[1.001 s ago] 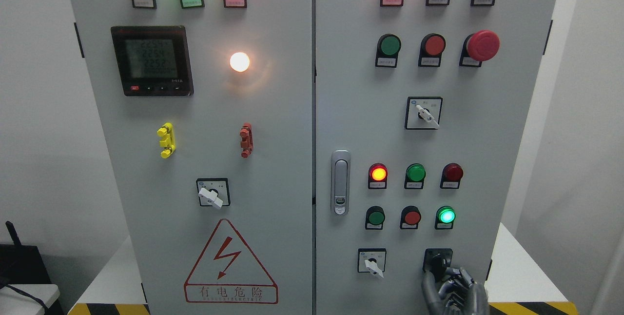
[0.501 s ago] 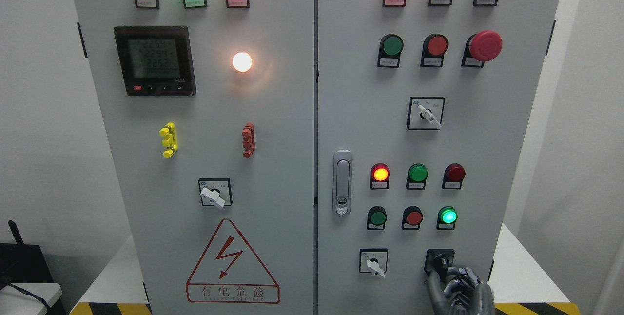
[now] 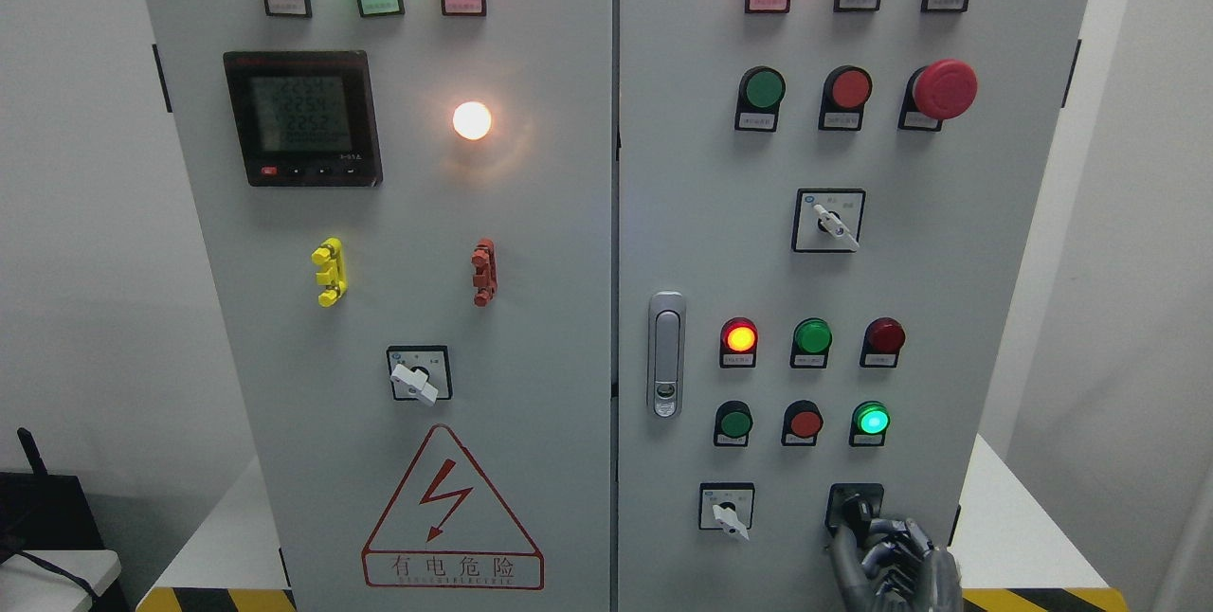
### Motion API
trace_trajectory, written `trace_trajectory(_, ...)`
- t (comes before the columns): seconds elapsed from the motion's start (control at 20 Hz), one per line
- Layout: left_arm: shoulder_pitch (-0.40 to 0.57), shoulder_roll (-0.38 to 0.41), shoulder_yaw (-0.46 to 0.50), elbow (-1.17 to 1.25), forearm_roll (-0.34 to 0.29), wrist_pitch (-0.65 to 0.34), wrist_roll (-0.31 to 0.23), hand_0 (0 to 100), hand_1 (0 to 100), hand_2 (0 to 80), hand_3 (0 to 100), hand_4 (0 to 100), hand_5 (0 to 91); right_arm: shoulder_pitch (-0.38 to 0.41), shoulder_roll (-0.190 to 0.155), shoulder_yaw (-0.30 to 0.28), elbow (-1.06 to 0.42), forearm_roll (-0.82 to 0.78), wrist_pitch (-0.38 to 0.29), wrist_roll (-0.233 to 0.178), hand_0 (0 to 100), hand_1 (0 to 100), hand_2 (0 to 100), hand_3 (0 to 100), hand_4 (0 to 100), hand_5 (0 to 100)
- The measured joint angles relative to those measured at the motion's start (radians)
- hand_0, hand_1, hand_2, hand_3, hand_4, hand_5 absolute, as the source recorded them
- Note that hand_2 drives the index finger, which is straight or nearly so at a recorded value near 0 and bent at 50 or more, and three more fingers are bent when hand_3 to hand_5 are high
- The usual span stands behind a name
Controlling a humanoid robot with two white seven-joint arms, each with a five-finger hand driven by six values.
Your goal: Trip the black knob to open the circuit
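The black knob (image 3: pixel 856 504) sits on a black square plate at the bottom right of the right cabinet door (image 3: pixel 682 214). My right hand (image 3: pixel 860 532) comes up from the bottom edge just below it. Its grey fingers (image 3: pixel 891 536) curl around the knob's lower end, with the thumb on the left side. The lower part of the knob's lever is hidden by the fingers. My left arm does not show in the head view.
A white selector switch (image 3: pixel 726 510) sits left of the knob. Above it are a lit green lamp (image 3: pixel 871 421) and red and green buttons. A door handle (image 3: pixel 665 353) is at the door's left edge, and a red mushroom stop button (image 3: pixel 943 88) is higher up.
The whole picture has shifted slightly to the right. My right hand has stayed on the knob, ending a little further right and lower.
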Motion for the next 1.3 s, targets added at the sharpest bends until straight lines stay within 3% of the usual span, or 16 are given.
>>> trace_trajectory(0.35,0.000,0.000,0.000,0.000,0.000,0.000,0.000,12,39,0.0,0,0,0.0,0.004,-0.001,0.010,0.000,0.000,-0.003,0.006,29,80,45,83,85,90)
trace_trajectory(0.95,0.000,0.000,0.000,0.000,0.000,0.000,0.000,12,39,0.0,0,0,0.0,0.020,-0.003,0.018,-0.001,0.001,-0.033,0.010,28,79,38,83,85,89)
trace_trajectory(1.3,0.000,0.000,0.000,0.000,0.000,0.000,0.000,12,39,0.0,0,0,0.0,0.051,-0.010,0.019,-0.003,0.001,-0.105,0.015,27,77,33,69,65,65)
